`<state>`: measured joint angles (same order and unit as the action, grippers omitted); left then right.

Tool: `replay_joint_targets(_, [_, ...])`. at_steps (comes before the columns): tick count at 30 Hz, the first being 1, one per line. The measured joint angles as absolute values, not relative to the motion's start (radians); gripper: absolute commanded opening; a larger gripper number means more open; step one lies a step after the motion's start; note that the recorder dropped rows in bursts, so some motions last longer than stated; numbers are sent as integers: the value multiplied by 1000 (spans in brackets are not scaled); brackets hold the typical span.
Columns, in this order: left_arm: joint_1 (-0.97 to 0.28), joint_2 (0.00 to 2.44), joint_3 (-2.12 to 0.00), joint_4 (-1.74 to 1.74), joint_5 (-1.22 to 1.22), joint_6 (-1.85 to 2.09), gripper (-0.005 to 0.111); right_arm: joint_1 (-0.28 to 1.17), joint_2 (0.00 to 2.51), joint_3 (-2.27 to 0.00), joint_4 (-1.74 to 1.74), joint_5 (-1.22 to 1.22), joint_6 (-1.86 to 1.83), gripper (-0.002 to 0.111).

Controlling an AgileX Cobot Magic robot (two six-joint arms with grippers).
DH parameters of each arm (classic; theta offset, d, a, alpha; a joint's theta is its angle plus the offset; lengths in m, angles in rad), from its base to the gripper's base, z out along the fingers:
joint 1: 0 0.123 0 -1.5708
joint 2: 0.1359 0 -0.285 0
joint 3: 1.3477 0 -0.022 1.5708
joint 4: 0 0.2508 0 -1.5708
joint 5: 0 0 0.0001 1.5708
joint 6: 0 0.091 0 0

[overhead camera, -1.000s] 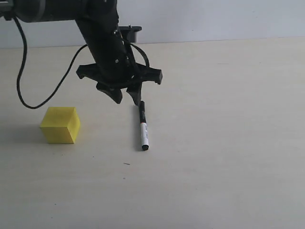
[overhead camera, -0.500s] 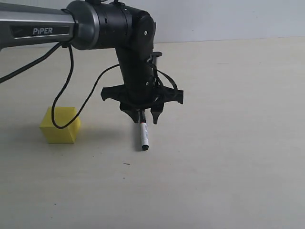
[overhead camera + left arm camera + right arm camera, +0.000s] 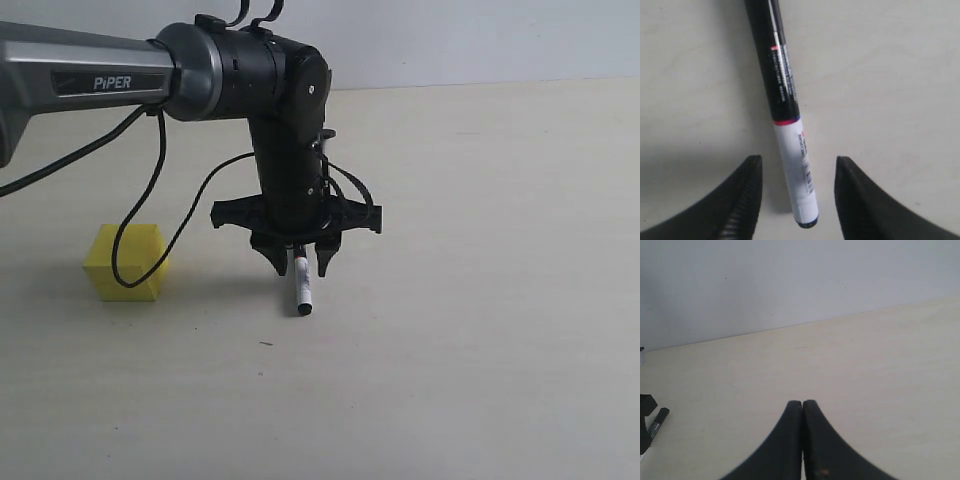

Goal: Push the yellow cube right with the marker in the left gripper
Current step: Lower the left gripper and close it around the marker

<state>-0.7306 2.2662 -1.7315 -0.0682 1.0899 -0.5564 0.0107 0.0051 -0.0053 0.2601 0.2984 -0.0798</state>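
Note:
The marker [image 3: 301, 288] lies flat on the table with its black cap pointing away, and only its white barrel end shows below the arm. My left gripper [image 3: 301, 268] hangs open over it, one finger on each side of the barrel. The left wrist view shows the marker [image 3: 790, 150] between the spread fingers with a gap on both sides, so my left gripper [image 3: 798, 160] is not touching it. The yellow cube [image 3: 125, 262] sits on the table well to the left of the gripper. My right gripper [image 3: 802, 402] is shut and empty, and it is out of the exterior view.
A black cable [image 3: 140, 230] from the left arm loops down in front of the cube. The pale table [image 3: 480, 300] stretches right and forward. A grey wall [image 3: 480, 40] stands behind it. The marker's black cap [image 3: 657, 424] shows at the edge of the right wrist view.
My left arm has swung from behind the marker's cap to over the marker and come down, so its open fingers now straddle the barrel. The marker and cube have not moved.

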Motion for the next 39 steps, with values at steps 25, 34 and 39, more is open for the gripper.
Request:
replay_joint_targets(25, [-731, 2305, -1736, -68, 1083, -558, 12, 11, 5, -5, 260, 298, -80, 0])
replay_joint_targets(34, [-731, 2305, -1739, -68, 1083, -556, 17, 11, 5, -5, 260, 298, -80, 0])
replay_joint_targets(39, [-731, 2309, -1739, -68, 1083, -550, 41, 11, 5, -5, 260, 298, -80, 0])
